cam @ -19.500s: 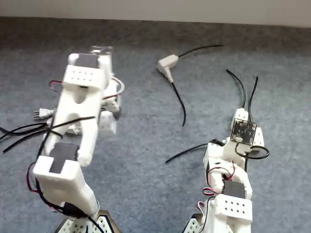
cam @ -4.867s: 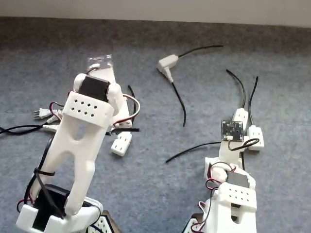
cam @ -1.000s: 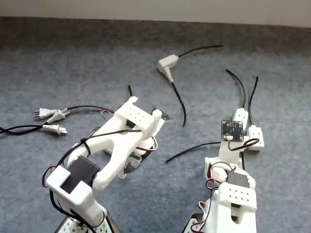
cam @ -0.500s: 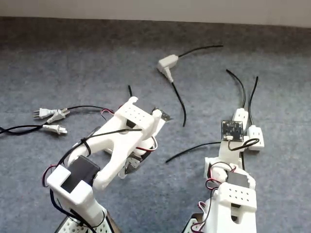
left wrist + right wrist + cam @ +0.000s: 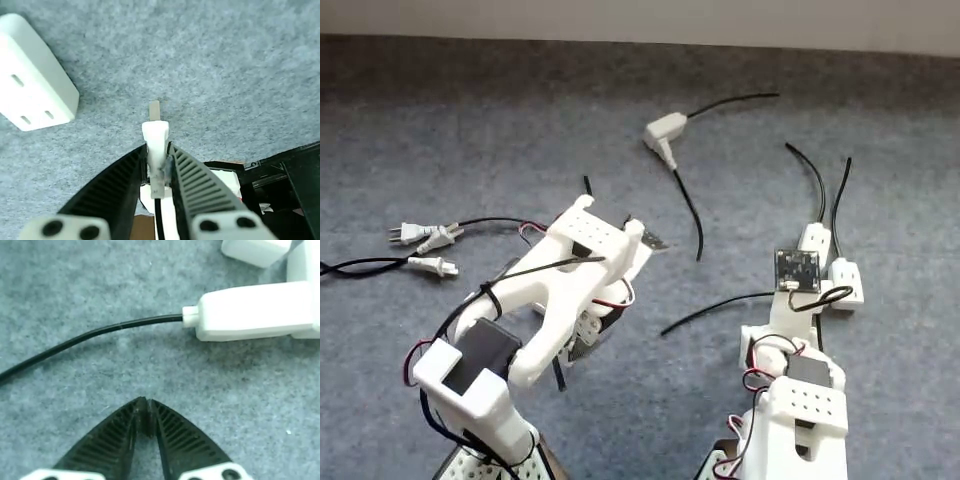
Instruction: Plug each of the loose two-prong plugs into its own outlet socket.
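The left hand [image 5: 157,151] is closed tight on a white plug [image 5: 155,132], which is held over the grey carpet [image 5: 240,65] with its prong pointed out. A white outlet block [image 5: 30,95] is seen near it, not touching. The right hand [image 5: 146,412] is shut with nothing in it, near a corded white block [image 5: 250,312]. Three more loose plugs [image 5: 423,236] are seen lying together, well apart from both hands.

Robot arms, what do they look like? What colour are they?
The left arm and right arm are chunky white plastic with black motor blocks, rows of little holes, and thin red, white and black wires. The left pincer and right pincer have black ridged fingers on white bases.
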You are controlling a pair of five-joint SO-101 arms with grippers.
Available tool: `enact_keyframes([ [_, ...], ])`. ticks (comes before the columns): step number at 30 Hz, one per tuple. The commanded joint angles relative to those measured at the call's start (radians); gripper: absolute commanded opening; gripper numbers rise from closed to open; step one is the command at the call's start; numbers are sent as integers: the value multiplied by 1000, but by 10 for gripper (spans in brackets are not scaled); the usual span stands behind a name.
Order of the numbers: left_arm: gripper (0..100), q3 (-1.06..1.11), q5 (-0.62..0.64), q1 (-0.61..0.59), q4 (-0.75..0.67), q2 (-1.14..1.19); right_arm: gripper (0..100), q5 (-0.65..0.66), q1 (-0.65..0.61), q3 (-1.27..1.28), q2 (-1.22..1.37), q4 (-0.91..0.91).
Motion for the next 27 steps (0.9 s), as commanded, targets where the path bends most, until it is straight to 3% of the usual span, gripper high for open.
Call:
enact_keyframes([
  [1, 74, -4, -6, -7, 11, -5, 7, -9, -10, -5, 2, -39],
  [11, 73, -15, -6, -5, -21, 5, 7, -9, -10, -5, 2, -39],
  [19, 76, -15, 0, 94, -17, 7, 7, -9, -8, -5, 2, -39],
  [27, 77, -15, -3, 101, -17, 8, 7, -9, -7, -5, 2, -39],
])
